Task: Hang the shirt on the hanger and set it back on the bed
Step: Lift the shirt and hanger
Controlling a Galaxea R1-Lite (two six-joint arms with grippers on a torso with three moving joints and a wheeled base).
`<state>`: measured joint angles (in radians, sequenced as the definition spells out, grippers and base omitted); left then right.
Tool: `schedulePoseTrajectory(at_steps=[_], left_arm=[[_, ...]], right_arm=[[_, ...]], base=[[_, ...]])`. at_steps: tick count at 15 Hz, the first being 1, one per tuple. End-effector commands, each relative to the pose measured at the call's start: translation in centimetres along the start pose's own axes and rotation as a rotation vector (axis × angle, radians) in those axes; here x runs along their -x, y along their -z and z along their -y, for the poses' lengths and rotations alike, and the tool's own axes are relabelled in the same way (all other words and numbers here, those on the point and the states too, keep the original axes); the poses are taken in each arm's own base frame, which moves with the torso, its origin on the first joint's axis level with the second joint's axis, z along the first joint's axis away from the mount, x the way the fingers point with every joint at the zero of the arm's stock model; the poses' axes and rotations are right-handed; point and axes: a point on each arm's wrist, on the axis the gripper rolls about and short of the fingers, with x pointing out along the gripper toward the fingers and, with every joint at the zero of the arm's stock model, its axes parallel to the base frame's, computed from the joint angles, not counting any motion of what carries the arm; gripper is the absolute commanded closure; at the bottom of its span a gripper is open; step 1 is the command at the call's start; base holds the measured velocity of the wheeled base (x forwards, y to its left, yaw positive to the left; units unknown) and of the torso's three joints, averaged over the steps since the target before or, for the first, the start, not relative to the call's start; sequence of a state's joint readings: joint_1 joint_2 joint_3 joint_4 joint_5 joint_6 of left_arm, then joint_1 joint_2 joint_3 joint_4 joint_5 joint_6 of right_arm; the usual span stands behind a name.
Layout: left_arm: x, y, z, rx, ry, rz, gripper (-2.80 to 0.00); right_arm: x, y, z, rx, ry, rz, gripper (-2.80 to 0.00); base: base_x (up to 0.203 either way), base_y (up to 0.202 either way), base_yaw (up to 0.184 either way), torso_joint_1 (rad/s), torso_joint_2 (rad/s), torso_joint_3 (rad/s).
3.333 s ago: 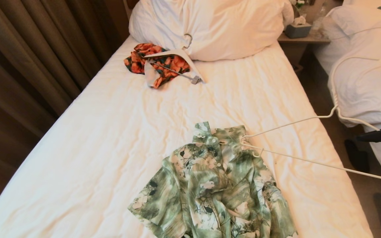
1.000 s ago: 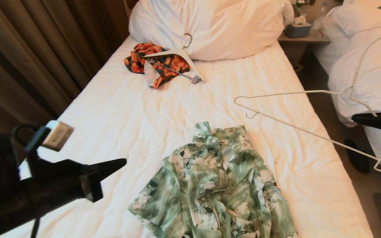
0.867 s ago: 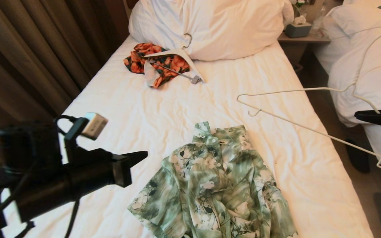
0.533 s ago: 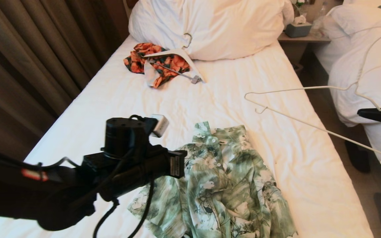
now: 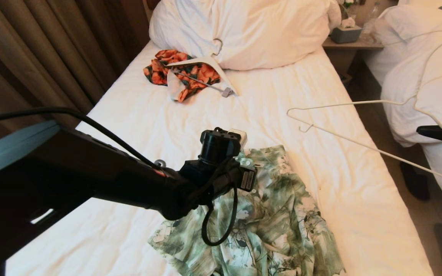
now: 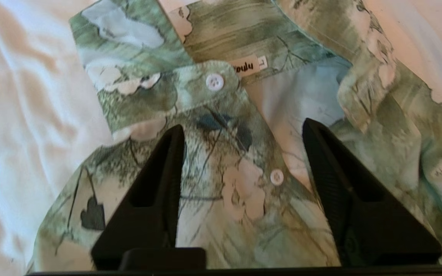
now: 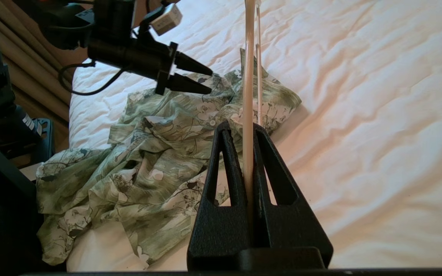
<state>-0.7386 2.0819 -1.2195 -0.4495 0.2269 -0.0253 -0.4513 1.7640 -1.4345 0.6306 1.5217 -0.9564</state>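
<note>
Earlier the left arm had only just entered at the lower left of the head view, short of the shirt; it had since swung across the bed until its left tool hung over the collar end of the garment; its fingers, shut then, now stood spread apart with nothing between them; the hanger had drifted slightly toward the right edge of the bed; the shirt itself had not moved.

The shirt lay crumpled on the near part of the bed, collar toward the pillows; in the left wrist view the collar with its white button and the size label sat just beyond the fingertips, and the button placket ran between the two spread fingers; whether the tips touched the cloth could not be told.

The right tool was closed on the hanger's thin cream wire, holding it in the air beside and above the shirt, its far corner over the right side of the bed and apart from the garment.

Near the pillows lay an orange floral garment with a broad white hanger on it, well apart from the shirt.
</note>
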Motion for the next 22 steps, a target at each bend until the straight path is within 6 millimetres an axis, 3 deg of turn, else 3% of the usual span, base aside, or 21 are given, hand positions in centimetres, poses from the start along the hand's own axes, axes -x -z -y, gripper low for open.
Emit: schedulePoseTrajectory(at_steps=[1, 3, 8, 12, 19, 20, 22], left_arm=[[-1.7, -0.3, 0.2, -0.002, -0.018, -0.001, -2.80], [-3.5, -0.2, -0.6, -0.046, -0.098, -0.002, -2.80], [-5.3, -1.2, -3.1, -0.041, -0.184, 0.030, -2.80], [-5.5, -1.6, -2.8, -0.031, -0.188, 0.053, -2.80], [-9.0, -0.6, -2.7, -0.030, -0.266, 0.055, -2.80], [-9.2, -0.1, -2.9, -0.034, -0.288, 0.038, 0.00], [-9.2, 0.9, -3.0, -0.041, -0.298, 0.006, 0.00]], right_arm=[[0.0, 0.0, -0.1, 0.001, -0.004, 0.007, 0.00], [0.1, -0.2, -0.3, 0.008, -0.002, 0.007, 0.00], [0.3, -0.4, -0.5, 0.011, 0.004, 0.007, 0.00], [0.3, -0.3, -0.5, 0.007, 0.004, 0.007, 0.00], [0.8, -0.2, -0.3, 0.004, 0.023, 0.007, 0.00], [0.9, -0.2, -0.3, 0.004, 0.024, 0.007, 0.00], [1.2, -0.1, -0.2, 0.005, 0.035, 0.007, 0.00]], base=[[0.000, 0.000, 0.000, 0.000, 0.00, 0.000], [0.000, 0.000, 0.000, 0.000, 0.00, 0.000], [0.000, 0.000, 0.000, 0.000, 0.00, 0.000], [0.000, 0.000, 0.000, 0.000, 0.00, 0.000], [0.000, 0.000, 0.000, 0.000, 0.00, 0.000], [0.000, 0.000, 0.000, 0.000, 0.00, 0.000], [0.000, 0.000, 0.000, 0.000, 0.00, 0.000]])
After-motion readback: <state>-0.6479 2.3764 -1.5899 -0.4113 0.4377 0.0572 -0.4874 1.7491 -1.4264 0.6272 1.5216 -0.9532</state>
